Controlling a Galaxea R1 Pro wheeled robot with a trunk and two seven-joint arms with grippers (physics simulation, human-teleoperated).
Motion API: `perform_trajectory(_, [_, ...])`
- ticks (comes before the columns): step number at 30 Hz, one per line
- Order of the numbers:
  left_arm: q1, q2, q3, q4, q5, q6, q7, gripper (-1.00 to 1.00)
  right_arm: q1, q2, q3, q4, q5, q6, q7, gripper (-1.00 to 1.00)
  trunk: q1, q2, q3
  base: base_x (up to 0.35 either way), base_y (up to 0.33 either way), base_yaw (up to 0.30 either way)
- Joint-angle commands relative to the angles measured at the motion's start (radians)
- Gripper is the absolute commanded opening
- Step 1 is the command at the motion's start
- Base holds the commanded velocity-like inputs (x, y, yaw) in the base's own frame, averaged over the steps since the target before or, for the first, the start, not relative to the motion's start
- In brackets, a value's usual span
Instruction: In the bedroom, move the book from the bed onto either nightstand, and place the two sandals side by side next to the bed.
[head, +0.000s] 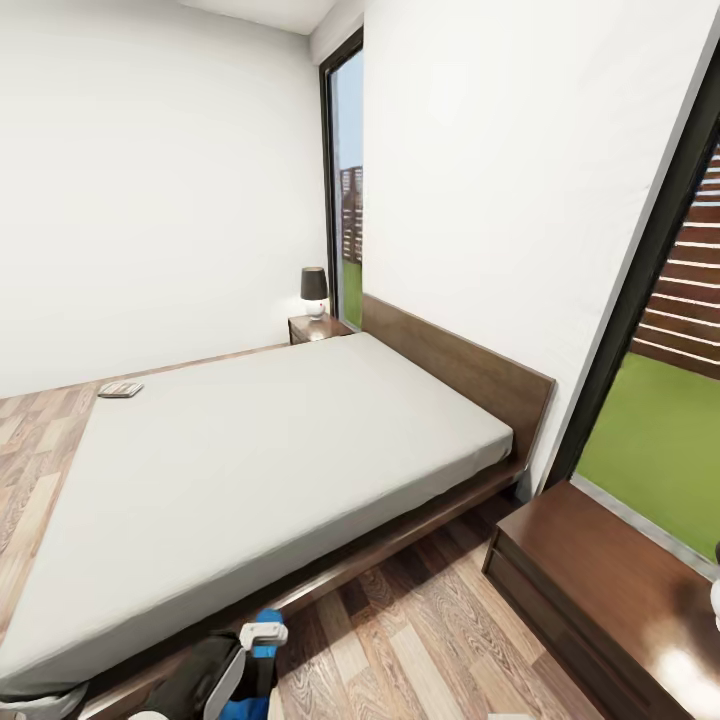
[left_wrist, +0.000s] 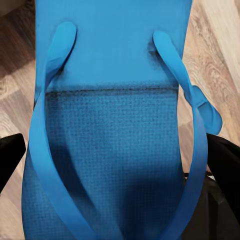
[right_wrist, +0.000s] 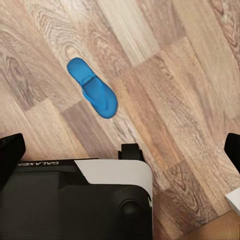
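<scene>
I saw the bed (head: 280, 440) with the book (head: 120, 390) on its far corner, away from the headboard. My left claw (left_wrist: 120, 200) gripped a blue sandal (left_wrist: 110, 125) by the bed's near edge. My right claw (right_wrist: 120, 150) spread open, empty, above the other sandal (right_wrist: 92, 87) on the floor (right_wrist: 175, 75).

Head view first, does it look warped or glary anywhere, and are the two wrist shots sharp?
Head view: wide-angle stretch, the window frame leaning at the edge, a bright glare patch on the near nightstand. Left wrist view: the held sandal sits so close it looks soft, with shadow over its lower part. Right wrist view: evenly lit, floor grain and the other sandal fairly crisp.
</scene>
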Motion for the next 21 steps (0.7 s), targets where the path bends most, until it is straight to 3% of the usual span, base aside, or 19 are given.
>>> perform_trajectory(1, [-0.001, 0.001, -0.004, 0.003, 0.006, 0.002, 0.003, -1.00, 0.000, 0.001, 0.005, -0.002, -0.008, 0.006, -0.006, 1.00, 0.000, -0.001, -0.001, 0.000, 0.000, 0.000])
perform_trajectory(6, [-0.002, -0.003, -0.002, 0.112, 0.009, -0.021, 0.006, -1.00, -0.004, 0.013, 0.005, -0.007, -0.006, 0.006, -0.006, 1.00, 0.000, -0.001, -0.001, 0.000, 0.000, 0.000])
perform_trajectory(10, [-0.002, -0.001, -0.001, 0.151, 0.011, -0.064, 0.001, -1.00, -0.006, 0.017, 0.006, -0.007, -0.005, 0.005, -0.005, 1.00, 0.000, -0.001, -0.001, 0.000, 0.000, 0.000])
perform_trajectory(21, [0.001, -0.007, -0.001, 0.196, 0.011, -0.104, 0.002, -1.00, -0.007, 0.018, 0.010, -0.006, 0.000, -0.005, -0.003, 1.00, 0.000, -0.001, -0.001, 0.000, 0.000, 0.000])
